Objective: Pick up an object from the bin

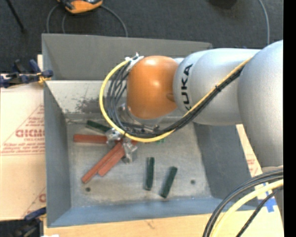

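I see the tool (127,148) low in the bin (54,147), under the orange cover (150,85) of the wrist, a little left of the middle of the floor. The wrist and its cables hide most of it, so I cannot tell if it is apart or together, and I cannot say that it holds something. Its lower end is at the upper right ends of two reddish-brown sticks (104,165), and it seems to touch them there. These two lie flat, side by side, and run from the tool down to the left. A third reddish-brown stick (89,138) lies just left of the tool, almost level. A dark green stick (96,125) is above that one, partly under the cables. Two more dark green sticks (149,173) lie below and right of the tool, apart from it, near the front wall.
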Tool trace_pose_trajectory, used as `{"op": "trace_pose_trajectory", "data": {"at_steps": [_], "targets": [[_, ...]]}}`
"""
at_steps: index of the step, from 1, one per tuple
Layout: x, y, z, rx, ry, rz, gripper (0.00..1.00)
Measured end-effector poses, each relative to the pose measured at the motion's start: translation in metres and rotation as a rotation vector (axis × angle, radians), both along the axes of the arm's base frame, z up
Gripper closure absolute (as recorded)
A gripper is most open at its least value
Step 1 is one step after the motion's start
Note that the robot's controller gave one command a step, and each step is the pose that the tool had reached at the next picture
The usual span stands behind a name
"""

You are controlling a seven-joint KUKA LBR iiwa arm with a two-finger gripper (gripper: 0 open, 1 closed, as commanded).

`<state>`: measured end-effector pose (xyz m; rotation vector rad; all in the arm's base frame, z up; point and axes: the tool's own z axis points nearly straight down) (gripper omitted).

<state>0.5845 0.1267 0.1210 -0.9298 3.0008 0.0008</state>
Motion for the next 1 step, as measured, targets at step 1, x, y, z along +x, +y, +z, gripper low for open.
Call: {"op": "trace_pose_trajectory", "data": {"at_steps": [1], "targets": [[0.0008, -0.0001, 0.0152, 0.000, -0.004, -0.001, 1.00]]}}
